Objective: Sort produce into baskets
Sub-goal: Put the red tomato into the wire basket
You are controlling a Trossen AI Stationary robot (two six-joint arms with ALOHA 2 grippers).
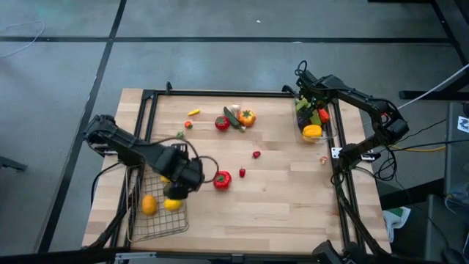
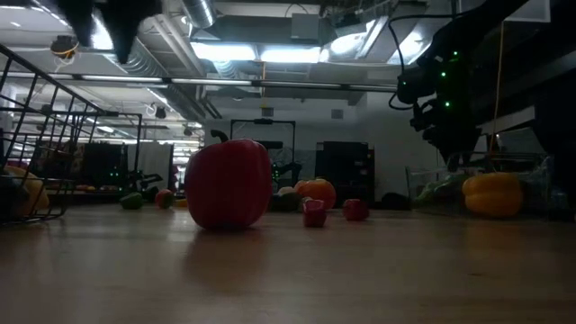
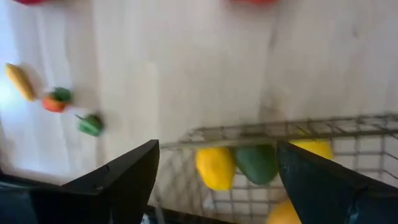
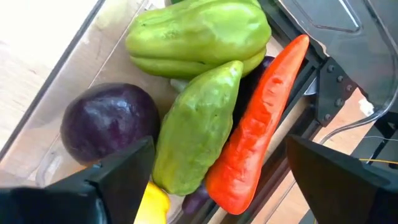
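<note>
The wire-mesh basket (image 1: 157, 220) stands at the table's near left and holds lemons (image 3: 216, 167), a green piece (image 3: 257, 163) and an orange fruit (image 1: 149, 204). My left gripper (image 1: 179, 183) hovers open and empty over the basket's right rim (image 3: 217, 149). A red pepper (image 1: 222, 179) stands on the table just right of it. The clear bin (image 1: 299, 121) at the far right holds a green pepper (image 4: 199, 31), a second green piece (image 4: 199, 130), a carrot (image 4: 261, 124), a purple eggplant (image 4: 109, 121) and a yellow pepper (image 1: 312, 132). My right gripper (image 1: 308, 99) hangs open and empty above the bin (image 4: 217, 155).
Loose on the far half of the table are a red pepper (image 1: 222, 123), a cucumber (image 1: 234, 119), an orange pepper (image 1: 247, 117), a yellow piece (image 1: 193, 112) and small green and red pieces (image 1: 183, 130). Two tiny red pieces (image 1: 256, 154) (image 1: 242, 172) lie mid-table. A black frame (image 1: 220, 93) edges the table.
</note>
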